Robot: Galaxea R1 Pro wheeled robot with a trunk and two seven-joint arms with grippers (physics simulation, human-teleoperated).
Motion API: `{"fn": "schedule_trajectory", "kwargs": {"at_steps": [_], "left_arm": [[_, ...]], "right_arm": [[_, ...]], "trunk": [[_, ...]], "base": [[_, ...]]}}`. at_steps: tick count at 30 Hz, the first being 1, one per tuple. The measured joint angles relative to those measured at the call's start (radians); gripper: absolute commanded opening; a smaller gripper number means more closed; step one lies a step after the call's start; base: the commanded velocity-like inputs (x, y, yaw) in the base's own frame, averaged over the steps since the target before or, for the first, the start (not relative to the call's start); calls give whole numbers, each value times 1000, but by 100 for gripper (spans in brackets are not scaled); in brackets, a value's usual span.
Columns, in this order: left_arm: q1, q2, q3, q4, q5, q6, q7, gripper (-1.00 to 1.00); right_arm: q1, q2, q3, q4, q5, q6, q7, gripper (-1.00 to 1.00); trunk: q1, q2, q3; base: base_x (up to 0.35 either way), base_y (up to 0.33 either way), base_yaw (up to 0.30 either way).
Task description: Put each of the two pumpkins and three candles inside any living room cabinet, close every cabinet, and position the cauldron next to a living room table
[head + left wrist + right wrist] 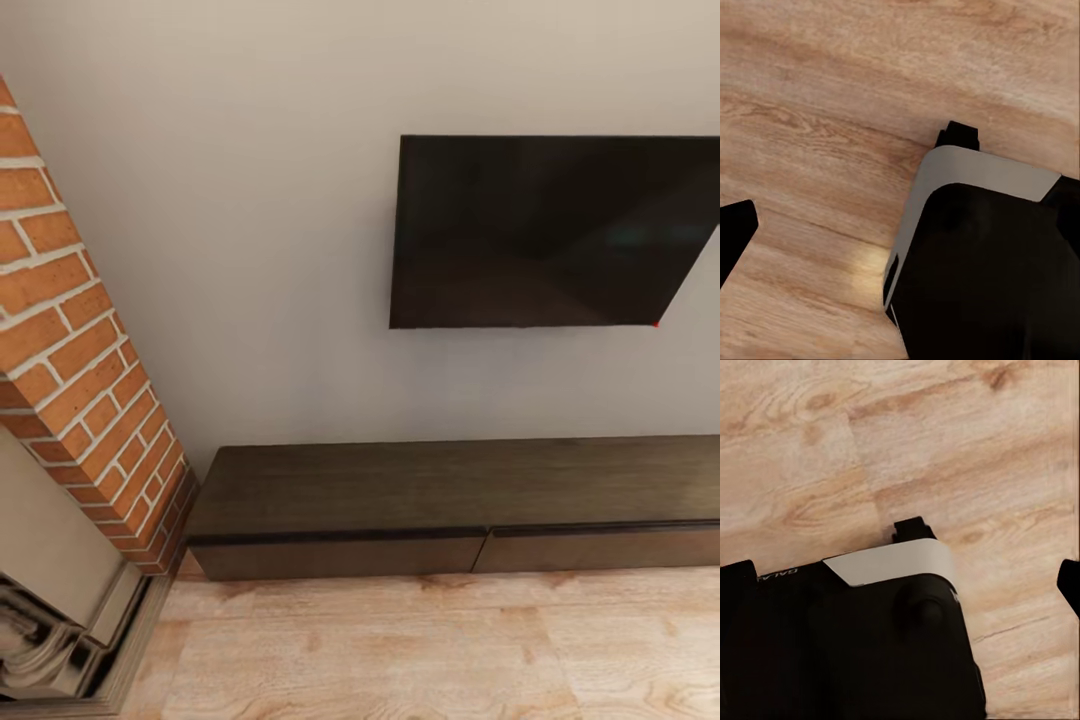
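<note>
While both arms hang low over the wood floor (825,127) beside the robot's black-and-grey base (982,262), each wrist view catches a dark fingertip at each side edge, wide apart, so both pincers are released. Ahead, the cabinet (450,520) runs along the far wall, drawers shut, under a television (550,230), with the brick fireplace (80,380) at left. Rolling up square to a drawer front would likely ease opening.

Pale wall (250,250), black television (540,235), brick fireplace (80,390), wooden floor (400,650).
</note>
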Motion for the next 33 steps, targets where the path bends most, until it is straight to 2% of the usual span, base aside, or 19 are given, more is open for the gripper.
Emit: {"fn": "schedule_trajectory", "kwargs": {"at_steps": [5, 10, 12, 17, 21, 25, 33], "left_arm": [[2, 5, -1, 58, -25, -99, 0, 100], [11, 5, -1, 75, -39, -157, 0, 100], [14, 4, -1, 90, -41, -178, 0, 100], [19, 4, -5, 149, -43, -247, 0, 100], [51, 3, -6, 168, -43, -290, 0, 100], [85, 1, -6, 171, -43, -303, 0, 100], [131, 0, -6, 171, -44, -313, 0, 100]], "right_arm": [[7, -1, -1, 125, -1, -93, -1, 100], [8, -3, -1, 235, -1, -202, -2, 100], [13, -12, -1, 253, -1, -222, -3, 100], [44, -42, 1, 269, -1, -240, -4, 100], [85, -63, 2, 273, -1, -263, -4, 100], [115, -65, 4, 274, 6, -294, -4, 100], [140, -67, 4, 274, 8, -302, -4, 100]], "trunk": [[-19, 35, 16], [-38, 70, 31], [-46, 84, 38], [-65, 119, 53], [-81, 147, 66], [-96, 175, 78], [-127, 231, 103]], "base": [[0, 0, 0], [0, 0, 0], [0, 0, 0], [0, 0, 0], [0, 0, 0], [0, 0, 0], [0, 0, 0]]}}
